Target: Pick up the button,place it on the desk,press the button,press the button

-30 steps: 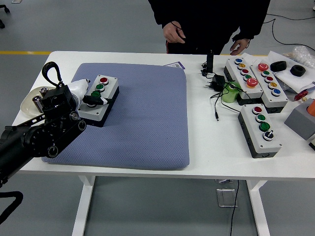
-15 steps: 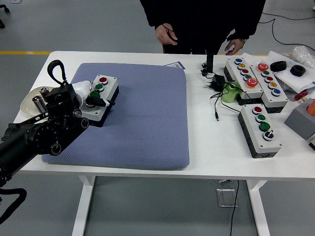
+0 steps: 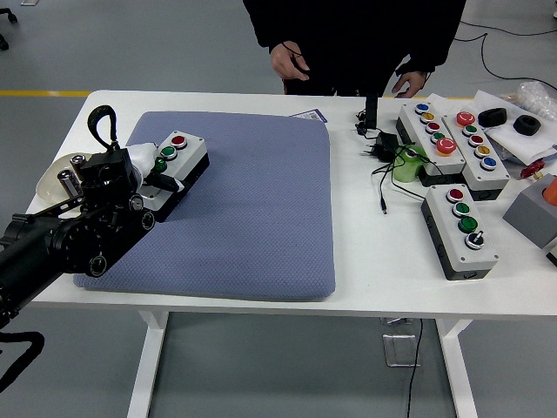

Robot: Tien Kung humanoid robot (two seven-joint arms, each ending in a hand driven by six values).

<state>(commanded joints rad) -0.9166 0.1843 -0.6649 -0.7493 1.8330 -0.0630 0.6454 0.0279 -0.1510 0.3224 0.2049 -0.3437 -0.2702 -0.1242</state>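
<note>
A grey button box (image 3: 180,155) with a red button (image 3: 178,140), two green buttons (image 3: 168,151) and a black knob sits at the left end of the blue mat (image 3: 252,209). It looks tilted, its near end covered by my left hand (image 3: 150,171). White fingers wrap its left side and a dark thumb lies over its top, so the hand is shut on it. The black left arm (image 3: 52,248) comes in from the lower left. My right arm is out of view.
A person stands at the far edge, hands (image 3: 290,61) hanging free of the table. At the right lie three more button boxes (image 3: 461,228) (image 3: 432,131) (image 3: 477,144), a green cup (image 3: 406,163), a charger with cables (image 3: 383,148) and a grey box (image 3: 533,213). A white bowl (image 3: 50,181) sits far left.
The button box has shifted left and a little away from me along with my left hand, and its near end has sunk under the hand. The person has stepped slightly left.
</note>
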